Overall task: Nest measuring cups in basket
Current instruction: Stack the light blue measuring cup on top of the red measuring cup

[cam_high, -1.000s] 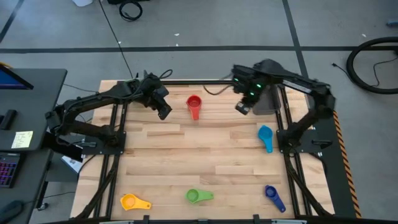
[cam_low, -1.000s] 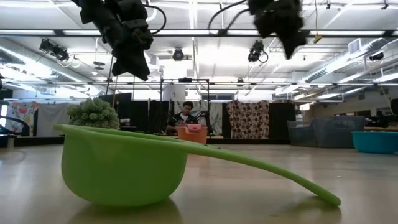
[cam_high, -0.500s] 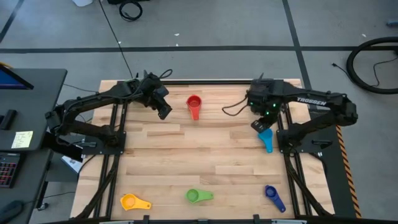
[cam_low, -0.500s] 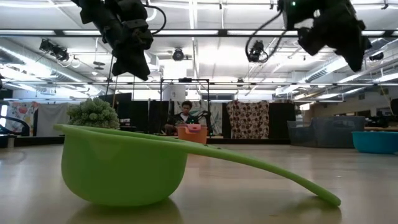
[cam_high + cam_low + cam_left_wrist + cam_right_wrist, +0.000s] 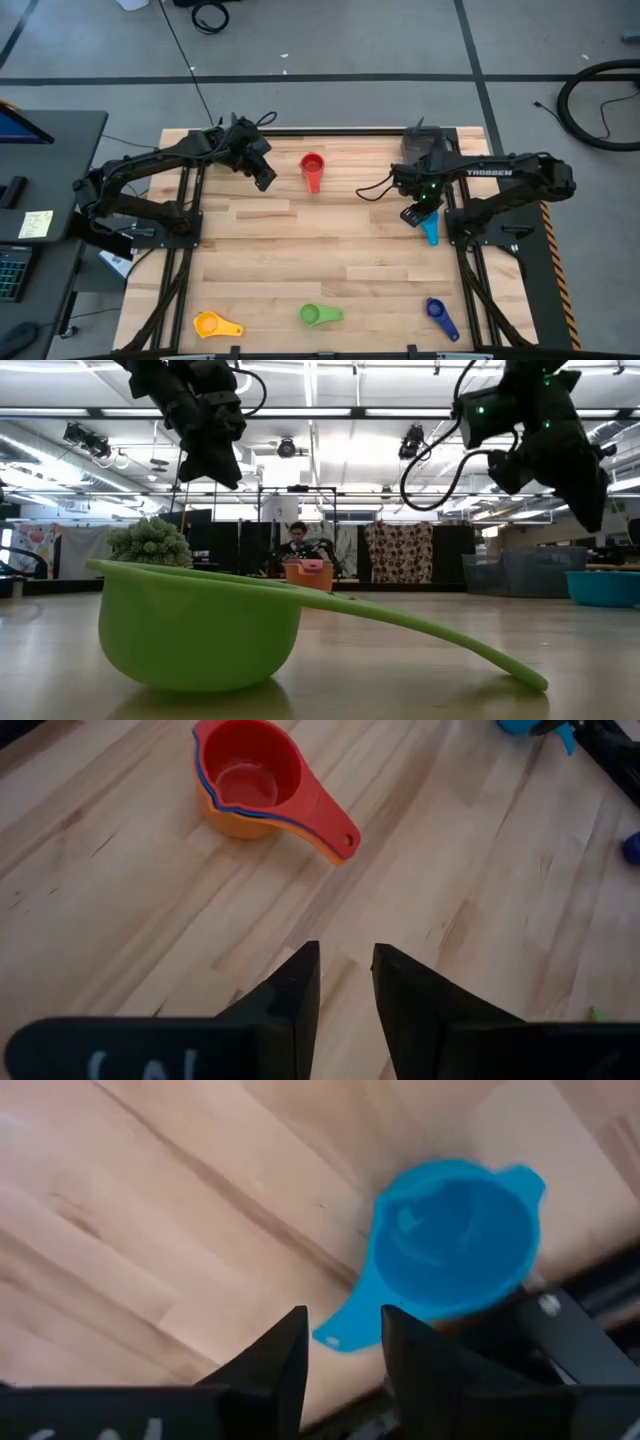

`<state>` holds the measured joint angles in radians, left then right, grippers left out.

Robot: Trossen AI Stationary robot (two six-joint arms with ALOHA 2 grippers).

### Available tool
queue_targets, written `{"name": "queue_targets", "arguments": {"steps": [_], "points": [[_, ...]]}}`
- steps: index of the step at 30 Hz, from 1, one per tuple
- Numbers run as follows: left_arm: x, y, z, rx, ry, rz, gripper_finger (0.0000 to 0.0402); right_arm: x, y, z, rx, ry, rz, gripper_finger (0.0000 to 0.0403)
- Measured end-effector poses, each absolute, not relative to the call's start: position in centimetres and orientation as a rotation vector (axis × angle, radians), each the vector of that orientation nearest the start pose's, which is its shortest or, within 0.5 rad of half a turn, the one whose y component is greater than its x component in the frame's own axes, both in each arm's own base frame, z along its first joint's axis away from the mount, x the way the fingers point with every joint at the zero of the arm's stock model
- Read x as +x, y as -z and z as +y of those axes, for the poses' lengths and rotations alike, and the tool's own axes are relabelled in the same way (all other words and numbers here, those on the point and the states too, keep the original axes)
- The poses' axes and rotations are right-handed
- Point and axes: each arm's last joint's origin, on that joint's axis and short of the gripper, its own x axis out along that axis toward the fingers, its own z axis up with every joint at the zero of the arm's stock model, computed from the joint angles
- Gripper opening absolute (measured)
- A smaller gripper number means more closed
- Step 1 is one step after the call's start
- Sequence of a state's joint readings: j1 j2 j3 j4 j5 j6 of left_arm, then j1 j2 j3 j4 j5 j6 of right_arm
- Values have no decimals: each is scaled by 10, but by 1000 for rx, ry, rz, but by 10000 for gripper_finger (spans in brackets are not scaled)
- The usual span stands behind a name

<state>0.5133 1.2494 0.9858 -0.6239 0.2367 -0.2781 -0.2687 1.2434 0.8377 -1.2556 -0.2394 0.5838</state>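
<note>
A stack of measuring cups with a red one on top [image 5: 312, 168] [image 5: 250, 780] stands at the far middle of the table. My left gripper [image 5: 264, 180] [image 5: 346, 970] hovers left of it, narrowly open, with nothing between its fingers. My right gripper [image 5: 413, 214] [image 5: 342, 1342] hangs open above the handle end of the light blue cup [image 5: 455, 1240] [image 5: 431, 232], clear of the table in the low view [image 5: 585, 495]. Green [image 5: 318, 315], yellow [image 5: 215, 324] and dark blue [image 5: 438, 316] cups sit upright along the near edge. The dark grey basket [image 5: 421, 141] shows at the far right, partly behind the right arm.
Black arm frames [image 5: 185, 230] [image 5: 470, 235] run along the table's left and right sides. The green cup [image 5: 200, 625] fills the front of the low view, with a fuzzy green plant ball [image 5: 150, 542] behind it. Bare wood lies across the table's middle [image 5: 330, 240].
My right gripper has come down and toward the table's near edge, from just left of the basket at the far right to just above the light blue cup, tipping more steeply downward.
</note>
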Motion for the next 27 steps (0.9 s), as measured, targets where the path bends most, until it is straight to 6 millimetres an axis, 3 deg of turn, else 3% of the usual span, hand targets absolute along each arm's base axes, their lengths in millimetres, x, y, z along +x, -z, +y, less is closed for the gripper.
{"name": "queue_targets", "arguments": {"steps": [8,27], "points": [[221,-274,116,-613,-380,789,101,167,-191,-39,804,459,1576,133],[221,-274,116,-618,-371,788,101,157,-156,-39,728,519,1539,132]]}}
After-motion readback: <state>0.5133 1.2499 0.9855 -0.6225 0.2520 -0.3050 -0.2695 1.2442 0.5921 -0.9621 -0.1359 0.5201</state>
